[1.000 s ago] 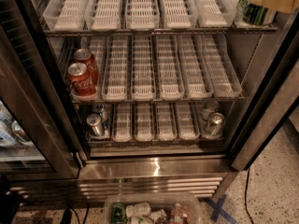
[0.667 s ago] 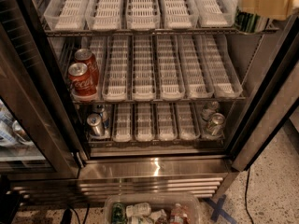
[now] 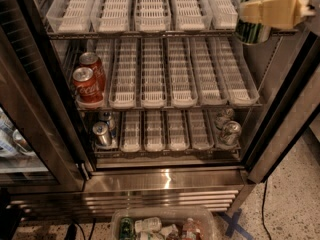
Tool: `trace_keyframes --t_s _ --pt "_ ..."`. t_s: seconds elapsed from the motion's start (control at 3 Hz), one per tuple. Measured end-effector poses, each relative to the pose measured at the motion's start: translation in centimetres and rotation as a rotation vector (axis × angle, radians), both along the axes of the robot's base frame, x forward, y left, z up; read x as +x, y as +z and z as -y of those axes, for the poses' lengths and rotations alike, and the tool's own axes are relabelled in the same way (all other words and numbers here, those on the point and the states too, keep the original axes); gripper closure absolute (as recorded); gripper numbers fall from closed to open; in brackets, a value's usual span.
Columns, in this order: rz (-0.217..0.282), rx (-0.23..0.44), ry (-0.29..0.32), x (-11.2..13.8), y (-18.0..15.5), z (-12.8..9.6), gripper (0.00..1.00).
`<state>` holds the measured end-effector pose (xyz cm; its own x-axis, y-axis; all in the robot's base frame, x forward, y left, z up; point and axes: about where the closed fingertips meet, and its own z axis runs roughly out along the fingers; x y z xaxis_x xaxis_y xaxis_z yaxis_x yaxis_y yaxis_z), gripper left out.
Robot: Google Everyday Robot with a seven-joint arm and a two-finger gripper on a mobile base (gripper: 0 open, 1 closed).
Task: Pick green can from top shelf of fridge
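The green can (image 3: 251,32) is at the upper right, in front of the right end of the top shelf (image 3: 150,33). Its base hangs just below the shelf's front rail. My gripper (image 3: 267,11) is shut on the green can; a cream-coloured finger pad (image 3: 280,11) covers its middle. The can's lid is hidden. The top shelf carries a row of white slotted lane trays (image 3: 152,6), all without cans. The fridge (image 3: 165,179) stands open, with its steel base grille below.
Two red Coca-Cola cans (image 3: 87,84) stand at the left of the middle rack. Silver cans stand on the bottom rack at the left (image 3: 102,133) and right (image 3: 230,131). The dark door frame (image 3: 45,109) is on the left. A bin of bottles (image 3: 165,226) sits on the floor in front.
The gripper and the green can have moved together, leftward and down in the picture, from the right end of the top shelf to in front of its rail.
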<state>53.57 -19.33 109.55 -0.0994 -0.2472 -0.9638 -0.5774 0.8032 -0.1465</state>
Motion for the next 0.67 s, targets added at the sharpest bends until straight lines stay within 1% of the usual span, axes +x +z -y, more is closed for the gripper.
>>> trace_keyframes --t_s 0.33,0.67 --pt "-0.063 0.018 0.146 -2.2 -2.5 -4.8 1.0" --pt "-0.099 0.049 0.297 -4.9 -3.5 -9.5 1.0"
